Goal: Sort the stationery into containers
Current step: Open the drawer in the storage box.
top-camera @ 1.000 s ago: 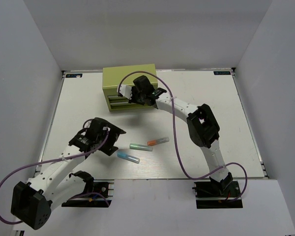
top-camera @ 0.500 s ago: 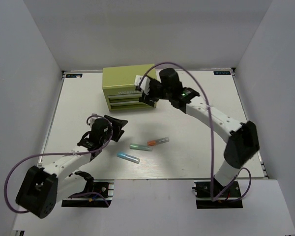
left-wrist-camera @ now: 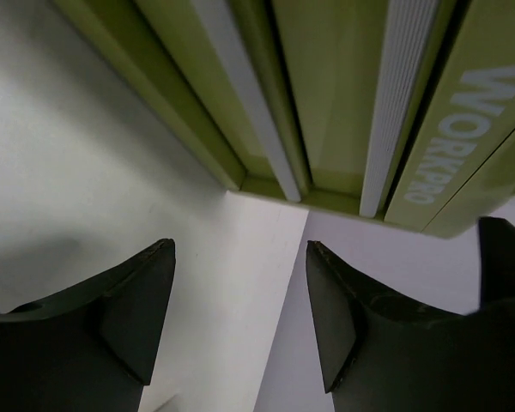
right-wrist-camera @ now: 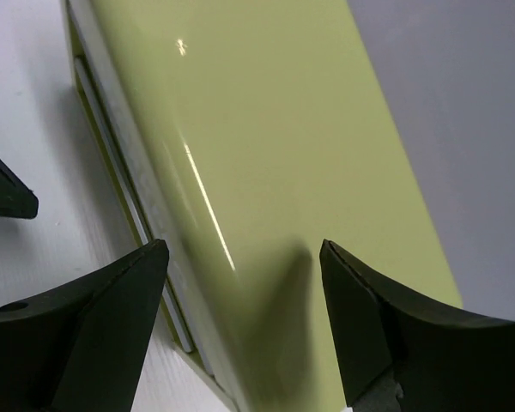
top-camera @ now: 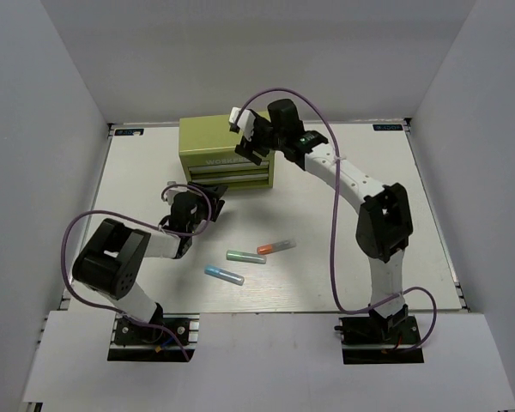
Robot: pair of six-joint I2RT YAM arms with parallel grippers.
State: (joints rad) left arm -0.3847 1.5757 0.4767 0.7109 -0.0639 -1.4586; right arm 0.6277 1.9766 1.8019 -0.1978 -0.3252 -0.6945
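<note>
The olive-green chest (top-camera: pixel 210 142) stands at the back of the table, both front drawers pushed in. My right gripper (top-camera: pixel 251 144) hovers open over its top right part; the right wrist view shows the glossy lid (right-wrist-camera: pixel 266 129) under the empty right gripper (right-wrist-camera: pixel 242 247). My left gripper (top-camera: pixel 204 204) is low on the table by the chest's front left corner. It stands open and empty (left-wrist-camera: pixel 240 249), facing the lettered drawers (left-wrist-camera: pixel 326 86). Three stubby markers lie loose mid-table: orange (top-camera: pixel 276 246), green (top-camera: pixel 245 257), blue (top-camera: pixel 224 275).
The white table (top-camera: pixel 360 197) is enclosed by grey walls at the back and on both sides. A purple cable (top-camera: pixel 335 215) loops off the right arm above the table's right half. A dark part (right-wrist-camera: pixel 4 193), seemingly the left gripper, shows left of the chest.
My right gripper left the chest's drawer front, opened, and rose over its top. My left arm swung in toward the chest's front left corner, its jaws narrowing somewhat. The markers have not moved.
</note>
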